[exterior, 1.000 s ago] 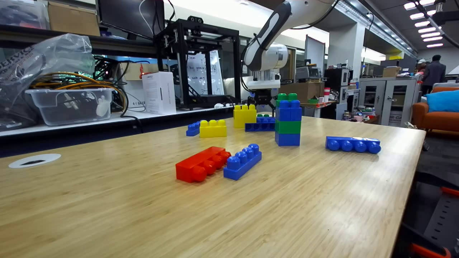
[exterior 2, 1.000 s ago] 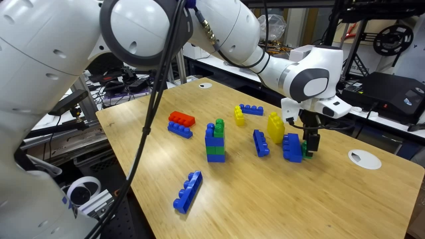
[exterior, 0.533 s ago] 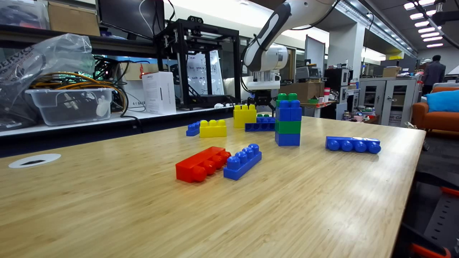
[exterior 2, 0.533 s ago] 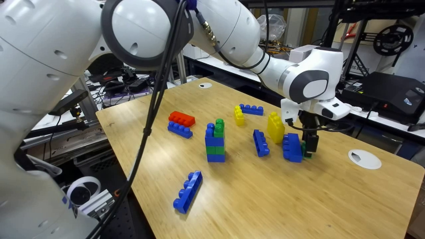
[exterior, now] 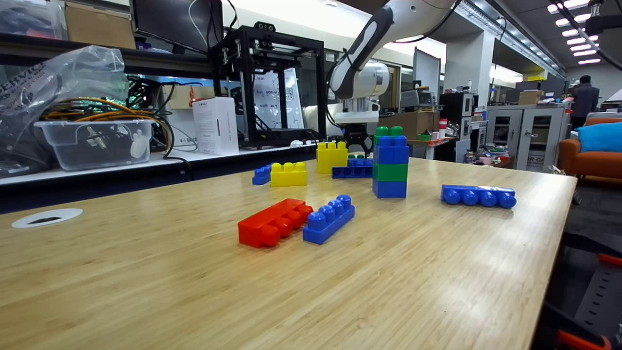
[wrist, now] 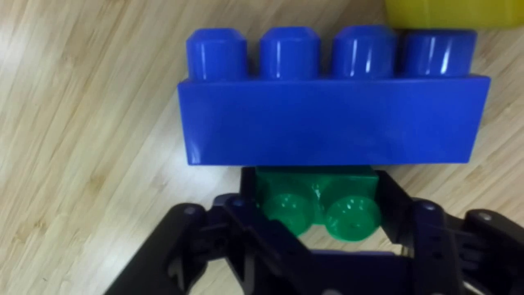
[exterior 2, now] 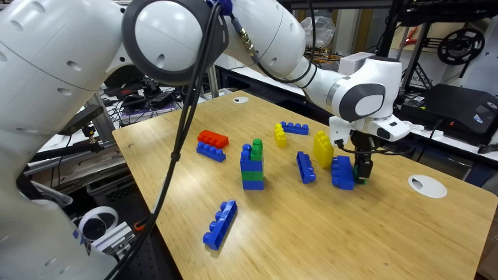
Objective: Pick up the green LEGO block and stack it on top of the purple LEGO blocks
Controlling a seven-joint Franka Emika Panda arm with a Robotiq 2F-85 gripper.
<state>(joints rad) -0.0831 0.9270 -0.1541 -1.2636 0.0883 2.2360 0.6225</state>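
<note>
Since black fingers (wrist: 393,205) press against both its ends in the wrist view, the green block (wrist: 323,196) sits clasped in the gripper (wrist: 317,196), its two round studs turned upward. Whether its underside touches the table (exterior 2: 330,233) or hangs just over it, I cannot tell. Right alongside lies a long blue block (wrist: 331,123), tipped over so that its four studs point away from the green one; the two are so close that contact cannot be judged. Past those studs stands a tall yellow block (exterior 2: 323,151), part of which shows at the corner of the wrist view.

Farther out, a hollow blue block (exterior 2: 305,167) rests on its side between the gripper and the tower (exterior 2: 253,185). Blue and green blocks (exterior 2: 247,166) make up that upright tower, well apart from the gripper: blue at the bottom, then green, then blue again, with a green piece (exterior 2: 256,156) on one half of the top and two blue studs showing on the other half.

Around this, in an exterior view, are a small yellow block (exterior 2: 280,137) with a slim blue block (exterior 2: 294,128) near it, a red block (exterior 2: 213,139) just beside a studded blue block (exterior 2: 211,151), and a blue bar (exterior 2: 220,225) lying on its side. Over the table reaches the white arm (exterior 2: 171,39). Beyond the table, in an exterior view, stand a black frame (exterior: 246,92) and a clear tub (exterior: 95,146), and an orange sofa (exterior: 585,163) shows at the edge.
</note>
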